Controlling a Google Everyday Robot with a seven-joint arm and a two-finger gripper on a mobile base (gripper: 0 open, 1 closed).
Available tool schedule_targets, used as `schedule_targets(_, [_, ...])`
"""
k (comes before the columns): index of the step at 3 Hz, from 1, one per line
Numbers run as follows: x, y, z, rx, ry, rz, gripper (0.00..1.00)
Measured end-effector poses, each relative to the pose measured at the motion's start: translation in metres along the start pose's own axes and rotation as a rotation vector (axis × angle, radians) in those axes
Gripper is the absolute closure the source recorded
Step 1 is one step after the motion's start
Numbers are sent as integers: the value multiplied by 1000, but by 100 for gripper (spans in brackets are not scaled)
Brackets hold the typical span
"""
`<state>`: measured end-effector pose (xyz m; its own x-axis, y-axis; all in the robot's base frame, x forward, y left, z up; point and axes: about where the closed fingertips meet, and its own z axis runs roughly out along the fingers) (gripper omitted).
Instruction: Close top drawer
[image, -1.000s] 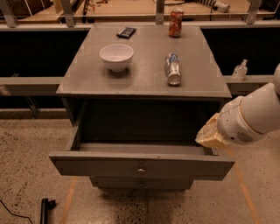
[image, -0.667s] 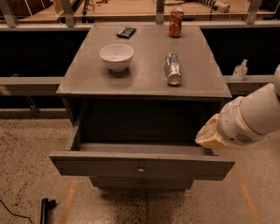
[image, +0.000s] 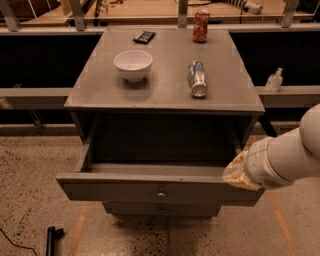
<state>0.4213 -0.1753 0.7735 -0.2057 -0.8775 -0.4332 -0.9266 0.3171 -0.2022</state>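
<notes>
Camera view, top drawer crosswise, gripper at right

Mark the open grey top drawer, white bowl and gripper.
Grey wooden top drawer (image: 110, 190): camera view, front panel.
White round bowl (image: 133, 70): camera view, outer wall.
Gripper (image: 236, 172): camera view, tan tip at drawer's right corner.

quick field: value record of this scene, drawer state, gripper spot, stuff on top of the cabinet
top drawer: open, pulled well out
knob: centre of the drawer front, untouched
gripper: at the right end of the drawer front, by its top edge
cabinet top: white bowl, silver can on its side, red can upright, dark flat item at the back
</notes>
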Motion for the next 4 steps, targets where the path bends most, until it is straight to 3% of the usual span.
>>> schedule_targets(4, [23,30,64,108,-12,-202,100])
